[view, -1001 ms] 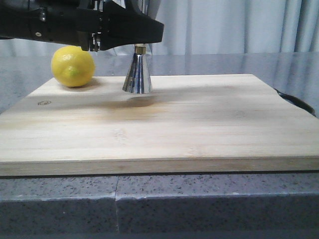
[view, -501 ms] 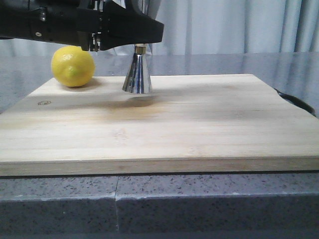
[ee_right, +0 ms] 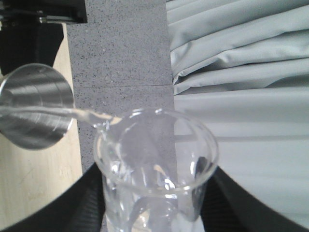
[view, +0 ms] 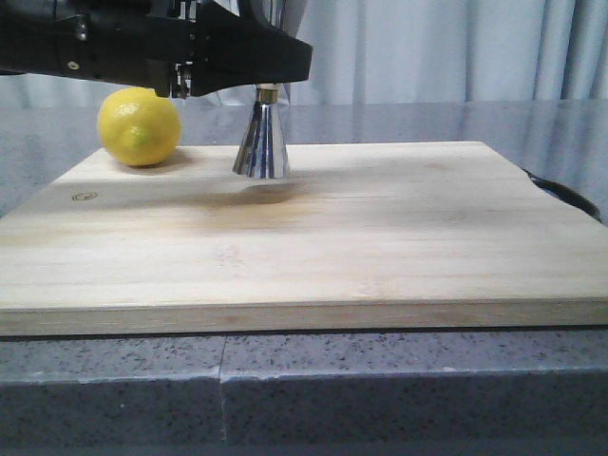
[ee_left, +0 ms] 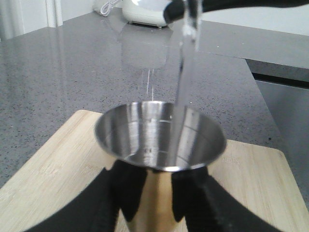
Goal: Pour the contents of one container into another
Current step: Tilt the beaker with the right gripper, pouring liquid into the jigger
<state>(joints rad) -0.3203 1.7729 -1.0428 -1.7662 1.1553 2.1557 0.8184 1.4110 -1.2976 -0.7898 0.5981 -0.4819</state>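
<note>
The steel jigger (view: 262, 144) is held upright just above the wooden board (view: 380, 237), back left of centre; its upper cup is hidden behind my left gripper (view: 255, 59). In the left wrist view the left gripper (ee_left: 161, 193) is shut on the jigger (ee_left: 161, 137) just below the wide rim. A thin stream of water (ee_left: 182, 82) falls into the cup. My right gripper (ee_right: 155, 198) is shut on the clear glass beaker (ee_right: 154, 159), which is tipped over. Water runs from its lip (ee_right: 104, 118) to the jigger (ee_right: 36, 106).
A yellow lemon (view: 139, 125) lies on the board's back left corner, next to the jigger. A dark object (view: 565, 195) pokes out past the board's right edge. A white appliance (ee_left: 145, 12) stands far back on the grey counter. Curtains hang behind.
</note>
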